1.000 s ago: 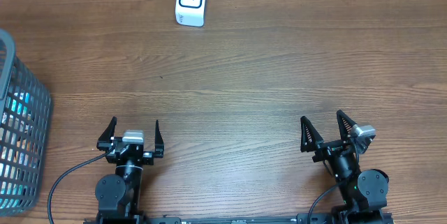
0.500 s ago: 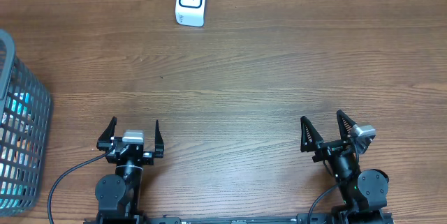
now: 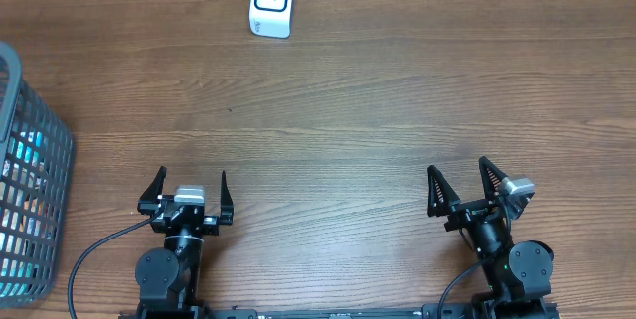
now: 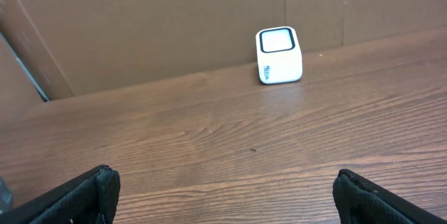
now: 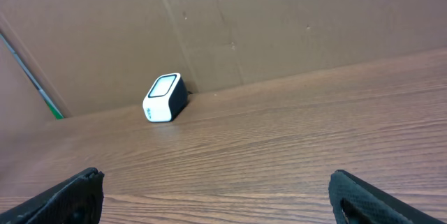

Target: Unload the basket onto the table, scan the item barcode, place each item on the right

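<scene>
A white barcode scanner (image 3: pixel 271 2) with a dark-framed window stands at the far edge of the wooden table; it also shows in the left wrist view as the scanner (image 4: pixel 279 55) and in the right wrist view as the scanner (image 5: pixel 165 98). My left gripper (image 3: pixel 192 188) rests open near the front edge, nothing between its fingers (image 4: pixel 84 195). My right gripper (image 3: pixel 461 185) is open too, at the front right, with bare wood between its fingers (image 5: pixel 363 192). Coloured items (image 3: pixel 22 185) show through the mesh of the basket at the left; no barcode can be made out.
A grey mesh basket (image 3: pixel 50 165) stands at the left edge of the table. A brown cardboard wall (image 4: pixel 174 21) runs along the far side behind the scanner.
</scene>
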